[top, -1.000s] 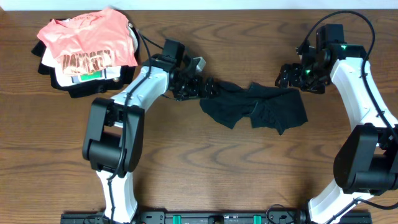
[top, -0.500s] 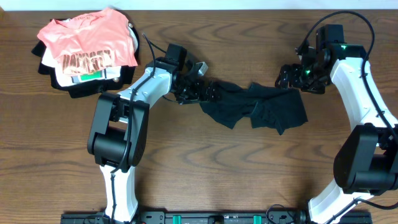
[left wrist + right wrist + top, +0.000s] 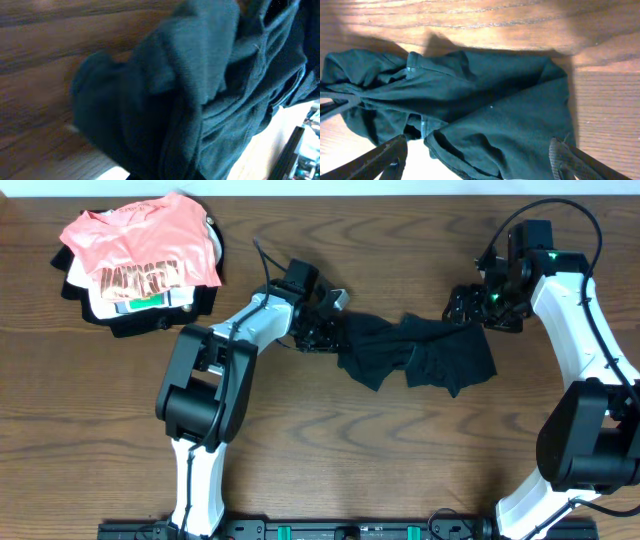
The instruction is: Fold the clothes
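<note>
Nothing is folded yet, as far as I can judge. The black garment point(image 3: 420, 355) lies in a crumpled, twisted strip across the middle of the table point(image 3: 330, 450), with ridges and bunches along its left part and a flatter panel with a clean edge at the right end. It looks like it needs spreading out first, so nearly the whole job is left.

The left arm reaches out low from the near left. The left gripper point(image 3: 325, 330) is buried in the left end of the garment, where the cloth is gathered into a tight bunch. Its wrist camera shows mostly dark fabric pressed up close, with the fingers hidden, so I cannot tell whether it has a grip.

The right arm bends in from the right, and the right gripper point(image 3: 470, 305) hangs over the garment's far right corner. Its fingers point(image 3: 385, 155) are spread wide with nothing between them, and the cloth lies flat on the wood below.

At the far left, well apart, the salmon-pink shirt point(image 3: 140, 240) tops a pile.
</note>
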`<state>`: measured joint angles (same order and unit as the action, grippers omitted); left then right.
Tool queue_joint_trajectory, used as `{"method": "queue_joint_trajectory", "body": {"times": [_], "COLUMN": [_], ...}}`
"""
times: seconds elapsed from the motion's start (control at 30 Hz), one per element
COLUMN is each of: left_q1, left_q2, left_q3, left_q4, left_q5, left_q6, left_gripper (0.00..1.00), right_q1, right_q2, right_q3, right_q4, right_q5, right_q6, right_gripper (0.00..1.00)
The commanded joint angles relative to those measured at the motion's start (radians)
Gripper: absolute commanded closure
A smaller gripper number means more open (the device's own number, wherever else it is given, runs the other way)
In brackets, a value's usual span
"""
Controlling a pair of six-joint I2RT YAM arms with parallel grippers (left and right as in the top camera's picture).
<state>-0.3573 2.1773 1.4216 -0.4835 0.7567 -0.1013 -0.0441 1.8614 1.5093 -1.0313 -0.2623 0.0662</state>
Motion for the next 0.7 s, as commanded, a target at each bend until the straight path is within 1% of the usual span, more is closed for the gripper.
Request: {"method": "queue_joint_trajectory", "body": {"times": [0.0, 0.1, 0.2, 0.23, 0.27, 0.3, 0.33, 0.37, 0.47, 0.5, 0.67], "left_q1": [0.063, 0.111, 0.153, 0.164, 0.172, 0.176, 0.177, 0.177, 0.177, 0.177, 0.177], "left_q2": [-0.017, -0.051, -0.092, -0.105, -0.117, -0.124, -0.130, -0.133, -0.134, -0.134, -0.134], "left_q3": [-0.001, -0.001, -0.001, -0.001, -0.001, -0.001, -0.001, -0.001, -0.001, -0.001, -0.001], "left_q4": [-0.032, -0.066, -0.089, -0.093, -0.098, -0.100, -0.102, -0.102, -0.103, -0.103, -0.105], "left_q5": [-0.009, -0.009, -0.009, -0.009, -0.009, -0.009, -0.009, -0.009, -0.009, -0.009, -0.009], "left_q6": [-0.008, -0.008, -0.007, -0.006, -0.005, -0.004, -0.004, -0.003, -0.003, -0.004, -0.004], "left_gripper": [0.94, 0.94, 0.94, 0.94, 0.94, 0.94, 0.94, 0.94, 0.94, 0.94, 0.94], "right_q1": [-0.010, -0.010, -0.005, -0.001, 0.004, 0.010, 0.017, 0.024, 0.049, 0.057, 0.082], "right_q2": [-0.020, -0.019, -0.019, -0.019, -0.019, -0.019, -0.019, -0.019, -0.019, -0.019, -0.017], "right_q3": [0.014, 0.013, 0.005, -0.002, -0.010, -0.021, -0.035, -0.047, -0.100, -0.121, -0.224], "right_q4": [-0.008, -0.013, -0.011, -0.007, -0.001, 0.010, 0.024, 0.037, 0.097, 0.122, 0.258], "right_q5": [-0.011, -0.011, -0.011, -0.011, -0.011, -0.012, -0.012, -0.012, -0.019, -0.027, -0.035], "right_q6": [-0.016, -0.016, -0.015, -0.015, -0.015, -0.015, -0.015, -0.015, -0.011, -0.007, 0.046], "right_gripper": [0.12, 0.12, 0.15, 0.21, 0.30, 0.42, 0.59, 0.69, 0.93, 0.99, 0.99]}}
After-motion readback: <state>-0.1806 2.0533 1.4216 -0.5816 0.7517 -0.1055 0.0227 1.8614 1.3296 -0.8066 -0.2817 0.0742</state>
